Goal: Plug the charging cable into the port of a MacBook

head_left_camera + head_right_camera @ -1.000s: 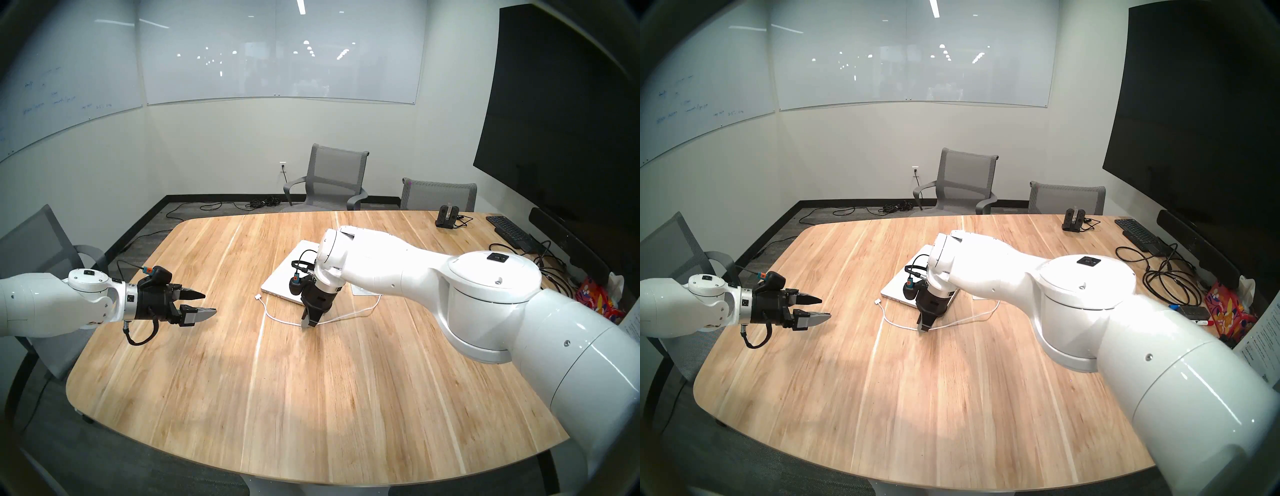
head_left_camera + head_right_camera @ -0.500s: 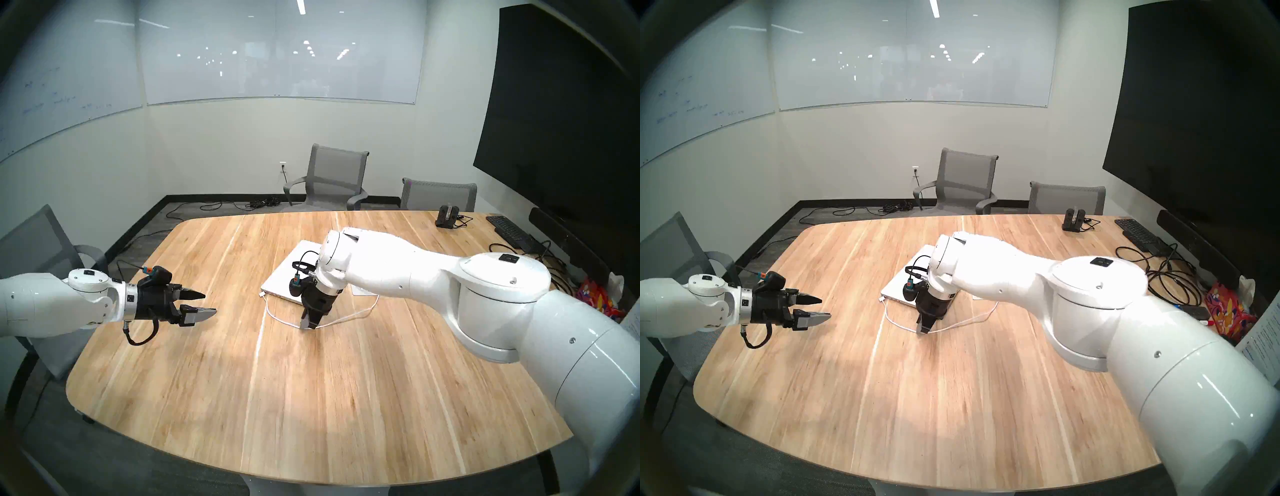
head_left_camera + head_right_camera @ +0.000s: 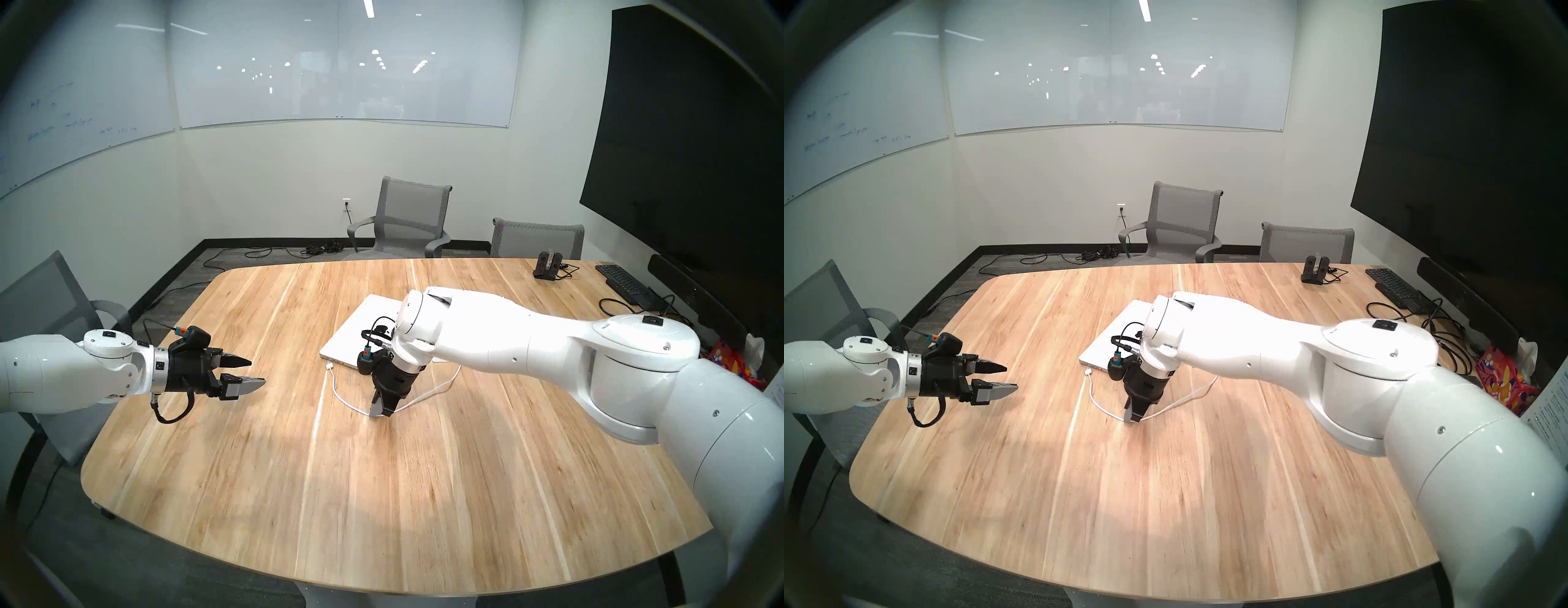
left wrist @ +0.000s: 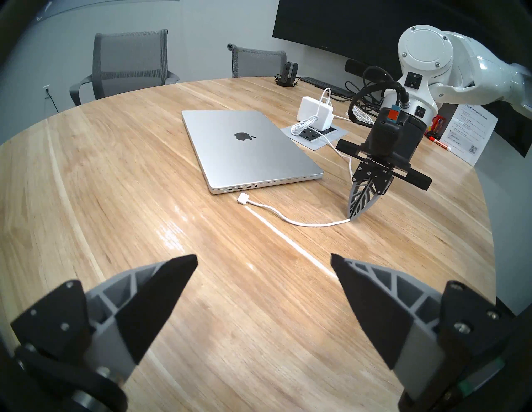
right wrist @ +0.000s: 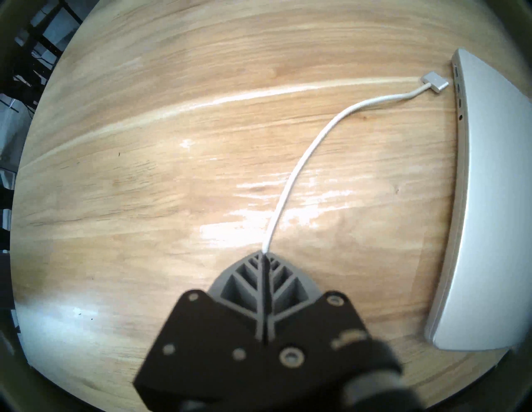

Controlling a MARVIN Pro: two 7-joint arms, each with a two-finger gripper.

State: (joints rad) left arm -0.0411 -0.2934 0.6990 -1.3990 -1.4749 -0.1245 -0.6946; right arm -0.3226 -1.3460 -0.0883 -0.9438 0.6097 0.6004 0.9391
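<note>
Right gripper (image 5: 263,254) pinched closed on the charging cable (image 5: 290,184), mid-cord, at table level. Plug (image 4: 242,199) lies ahead of the fingertips, just off the MacBook (image 4: 244,149) port edge, unseated. Left gripper (image 4: 263,269) spread wide, empty, well apart. Judged step: positioning the plug. Next: steer it square into the port.

Even overhead light is cast; glare streaks are seen on the table (image 5: 259,207). Edges are warped, dark-rimmed; wrist foregrounds are blurred.

Office meeting room: large light-wood conference table (image 3: 382,488), grey mesh chairs (image 3: 407,220), glass whiteboards (image 3: 339,63), black wall screen (image 3: 687,148).
</note>
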